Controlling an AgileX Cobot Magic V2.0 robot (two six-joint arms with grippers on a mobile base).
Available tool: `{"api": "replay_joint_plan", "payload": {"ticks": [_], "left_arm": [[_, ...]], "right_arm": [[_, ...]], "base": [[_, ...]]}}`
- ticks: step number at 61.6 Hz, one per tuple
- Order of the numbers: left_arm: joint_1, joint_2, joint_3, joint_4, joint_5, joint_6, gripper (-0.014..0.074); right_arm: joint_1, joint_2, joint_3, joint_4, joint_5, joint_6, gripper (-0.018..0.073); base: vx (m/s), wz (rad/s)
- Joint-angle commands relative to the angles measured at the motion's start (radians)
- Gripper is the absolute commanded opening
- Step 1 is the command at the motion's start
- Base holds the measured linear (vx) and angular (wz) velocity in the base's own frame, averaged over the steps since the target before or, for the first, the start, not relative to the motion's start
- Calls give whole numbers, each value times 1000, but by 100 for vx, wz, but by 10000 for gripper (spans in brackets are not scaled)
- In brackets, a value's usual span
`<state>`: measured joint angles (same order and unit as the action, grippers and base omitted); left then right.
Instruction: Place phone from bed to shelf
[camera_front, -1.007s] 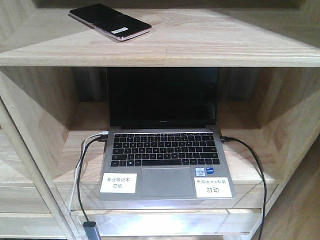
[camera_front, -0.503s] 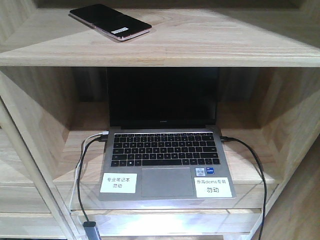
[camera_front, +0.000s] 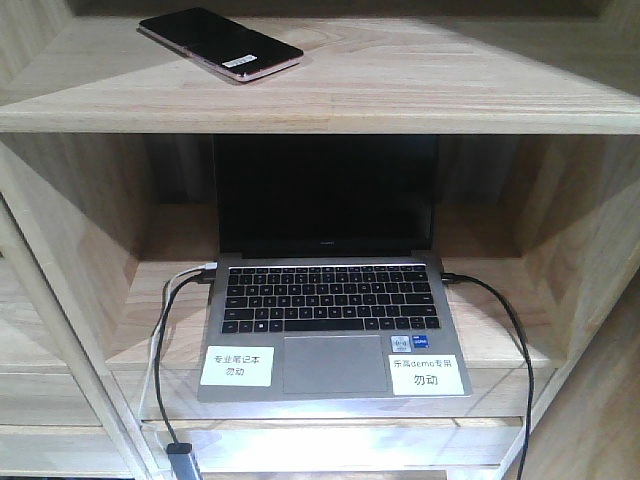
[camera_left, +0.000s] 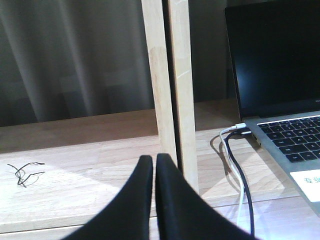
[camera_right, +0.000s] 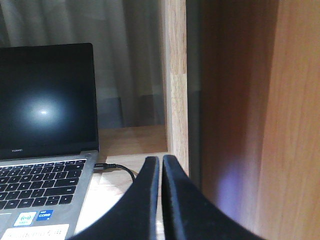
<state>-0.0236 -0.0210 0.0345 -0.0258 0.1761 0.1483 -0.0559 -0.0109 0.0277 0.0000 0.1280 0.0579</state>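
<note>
The phone (camera_front: 220, 43) lies flat on the upper board of the shelf (camera_front: 400, 100), far left, toward its back. Both sets of fingers, left (camera_left: 154, 165) and right (camera_right: 160, 167), are pressed together and empty. A careless arm swing could knock the phone off or snag the laptop (camera_front: 330, 300) cables (camera_front: 505, 320). The bed is out of view; the arms too.

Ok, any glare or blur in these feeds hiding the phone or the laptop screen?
Front view: phone sharp, brightly lit on the shelf. Right wrist view: soft glare blob on the laptop screen, grainy. Left wrist view: dim background, screen dark, no glare.
</note>
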Motion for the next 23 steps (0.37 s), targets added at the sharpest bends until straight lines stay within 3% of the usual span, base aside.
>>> {"api": "replay_joint_plan", "payload": {"ticks": [1,23], "left_arm": [[1,-5,-23,-9,-71,-6,1],[1,-5,-23,-9,-71,-6,1]], "right_arm": [[-5,-14,4,-15,-83,-14,-10],[-5,-14,4,-15,-83,-14,-10]], "base": [[0,0],[0,0]]}}
